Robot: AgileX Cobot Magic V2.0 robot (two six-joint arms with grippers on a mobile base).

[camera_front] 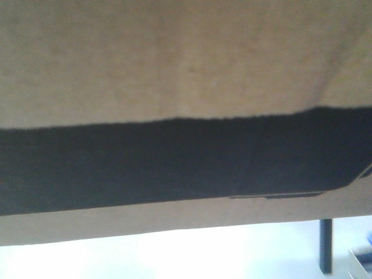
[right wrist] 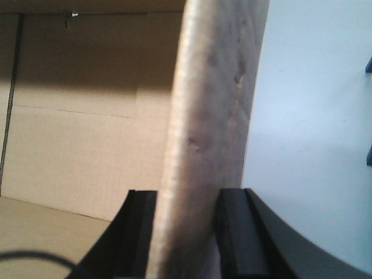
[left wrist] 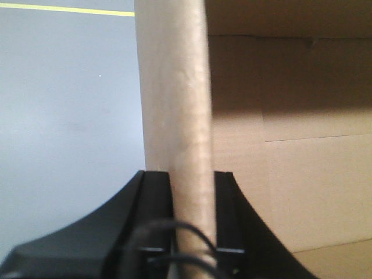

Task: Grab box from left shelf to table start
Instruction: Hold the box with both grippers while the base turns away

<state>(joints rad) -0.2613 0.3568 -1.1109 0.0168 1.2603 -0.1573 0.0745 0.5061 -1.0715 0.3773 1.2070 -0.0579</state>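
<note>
The box (camera_front: 174, 58) is brown corrugated cardboard and fills the front view, with a wide black printed band (camera_front: 174, 157) across it. My left gripper (left wrist: 190, 174) is shut on an upright cardboard wall of the box (left wrist: 174, 87), one black finger on each side. My right gripper (right wrist: 187, 195) is likewise shut on the box's opposite wall (right wrist: 212, 99). Both wrist views look into the box's brown inside. Below the box in the front view shows the bright, washed-out floor (camera_front: 174, 256). The left shelf is out of view.
A dark upright post (camera_front: 325, 244) stands at the lower right of the front view. A grey-blue surface with a yellow line (left wrist: 64, 8) lies outside the box on the left. A pale bluish surface (right wrist: 314, 116) lies beyond the right wall.
</note>
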